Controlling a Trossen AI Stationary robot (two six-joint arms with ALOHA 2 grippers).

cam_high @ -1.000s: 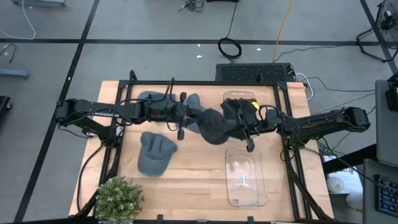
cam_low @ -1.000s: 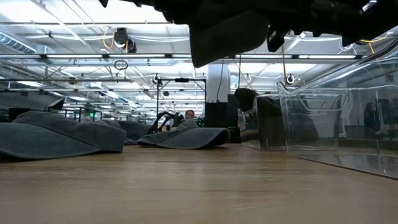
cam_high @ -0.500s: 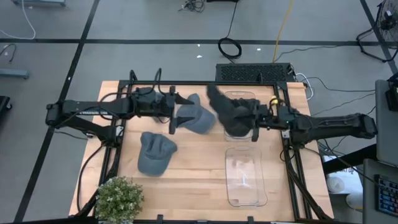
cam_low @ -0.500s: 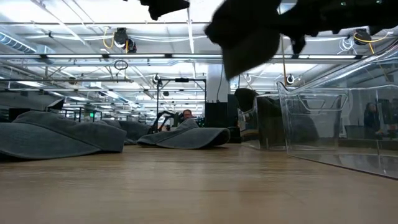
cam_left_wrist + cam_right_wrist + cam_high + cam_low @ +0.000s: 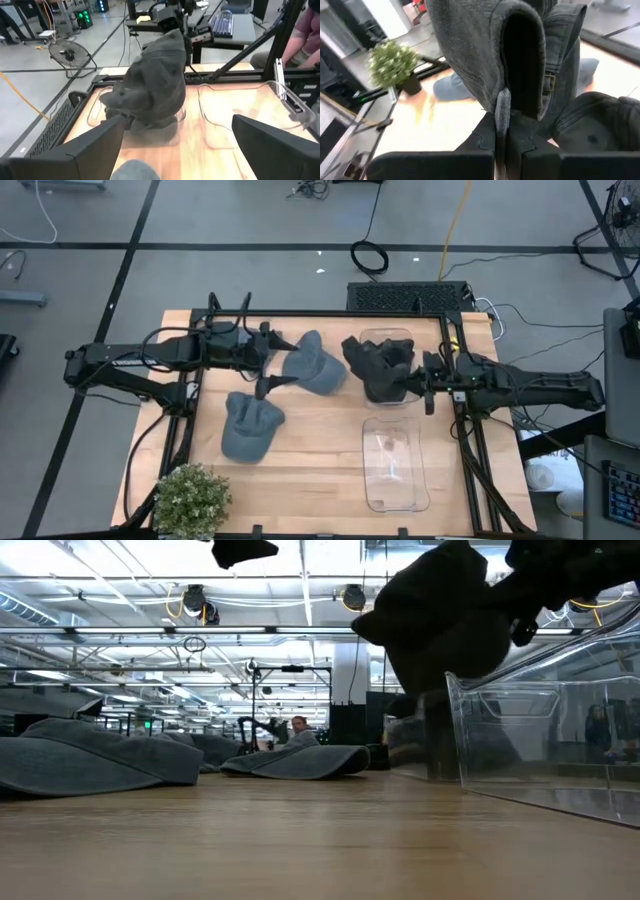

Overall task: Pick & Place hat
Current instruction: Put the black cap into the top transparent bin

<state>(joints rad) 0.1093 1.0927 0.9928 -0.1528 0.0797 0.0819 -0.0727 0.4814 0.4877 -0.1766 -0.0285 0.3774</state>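
Since a second ago the dark hat (image 5: 372,367) has crossed from mid-tabletop, where both arms met over it, to above the far clear bin (image 5: 386,340); the left hand (image 5: 268,363) has let go and drawn back, and the right hand (image 5: 408,380) has carried the hat along

Taking the far clear bin as the landmark: nearest the front edge, well apart from it, a small potted plant (image 5: 190,498) sits at the tabletop (image 5: 310,470) corner on the left arm's side. A second clear bin (image 5: 393,465), lying flat, comes next, just in front of the landmark. A grey cap (image 5: 249,426) lies near the plant, farther left of the bin. Another grey cap (image 5: 313,365) lies level with the bin on its left, just beside the left hand, whose fingers are spread wide and hold nothing. The right hand is clenched on the dark hat's edge, and the hat hangs over the bin, its crown sagging into the bin's mouth. Beyond the tabletop, in the low view, a person (image 5: 297,726) sits
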